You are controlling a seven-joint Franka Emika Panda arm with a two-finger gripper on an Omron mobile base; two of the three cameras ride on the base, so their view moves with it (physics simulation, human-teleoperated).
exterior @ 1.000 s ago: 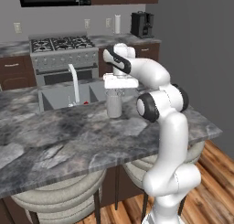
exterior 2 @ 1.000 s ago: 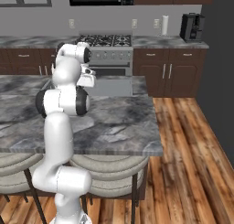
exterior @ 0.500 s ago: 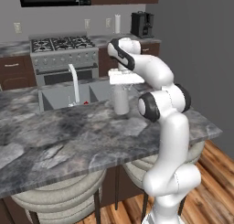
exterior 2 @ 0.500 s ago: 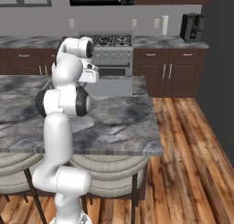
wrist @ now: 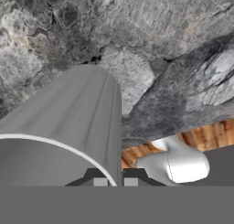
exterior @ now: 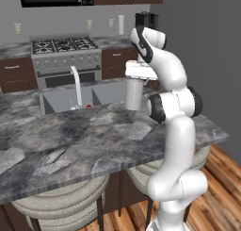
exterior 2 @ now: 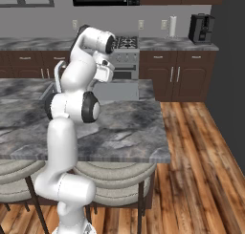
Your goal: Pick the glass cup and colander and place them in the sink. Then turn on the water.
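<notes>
My gripper (exterior: pixel 135 80) is shut on the rim of the glass cup (exterior: pixel 133 95), a tall pale ribbed tumbler. The cup hangs upright, lifted clear of the marble counter (exterior: pixel 70 136), just right of the sink (exterior: pixel 61 100). In the hand view the glass cup (wrist: pixel 64 127) takes up the lower left, its wall pinched at my gripper (wrist: pixel 115 178). The pale arched faucet (exterior: pixel 76 81) stands at the sink's middle, and no water falls from its spout. The colander is out of view.
A small red object (exterior: pixel 88 105) lies in the basin by the faucet's base. Behind the island stand a stove (exterior: pixel 66 53) and dark cabinets. Stools (exterior: pixel 61 204) sit under the counter's near edge. The sink (exterior 2: pixel 122 90) lies left of my arm in the left base view.
The cup has come up off the counter and moved a little to the right with my hand. The jaws finished shutting on it.
</notes>
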